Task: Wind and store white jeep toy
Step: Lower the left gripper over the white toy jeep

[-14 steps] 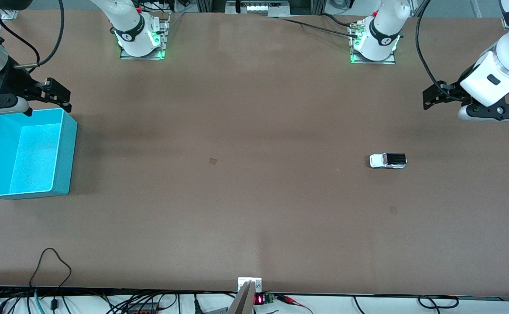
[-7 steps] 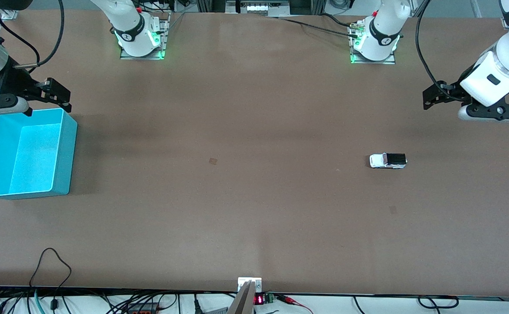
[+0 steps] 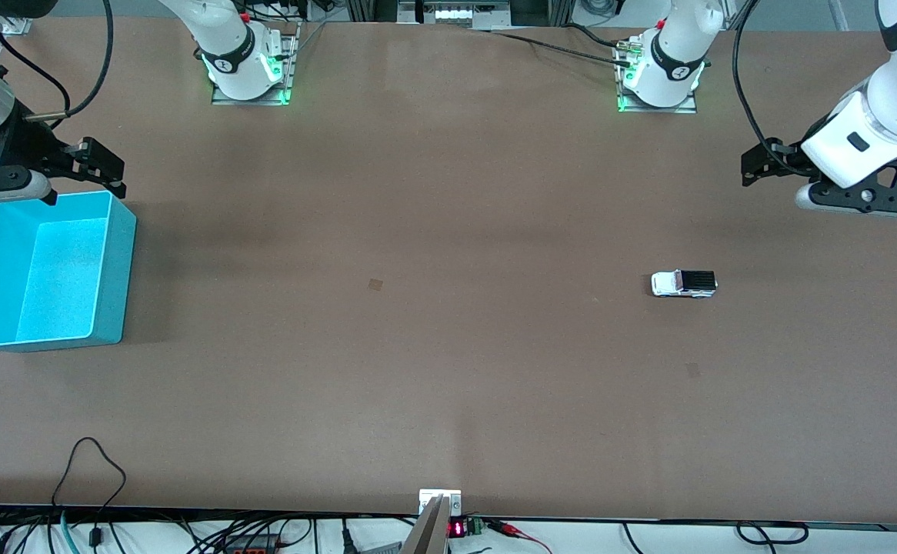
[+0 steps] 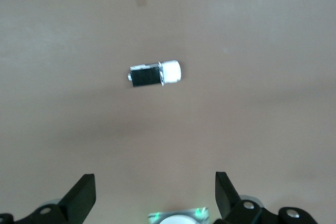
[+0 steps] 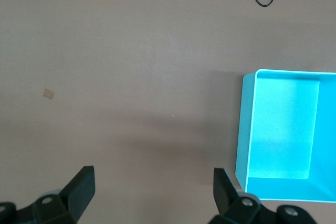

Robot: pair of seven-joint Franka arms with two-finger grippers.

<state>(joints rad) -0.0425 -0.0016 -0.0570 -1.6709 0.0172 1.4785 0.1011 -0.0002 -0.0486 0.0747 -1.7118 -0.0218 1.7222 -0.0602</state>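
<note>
**Jeep sitting alone on a big brown table**

The brown table (image 3: 448,346) is taking up nearly everything, with cables (image 3: 95,469) trailing off its near edge. The white jeep toy (image 3: 684,283) is resting on its wheels toward the left arm's end. The left gripper (image 3: 756,165) is hovering over bare tabletop, fingers spread wide, gripping nothing. The right gripper (image 3: 98,165) is hanging by the turquoise bin's (image 3: 114,261) edge, fingers spread too. Both arms are getting cut off by the frame.

No legible text for you, red digits on a small display (image 3: 456,528) at bottom centre of the front view, unreadable
</note>
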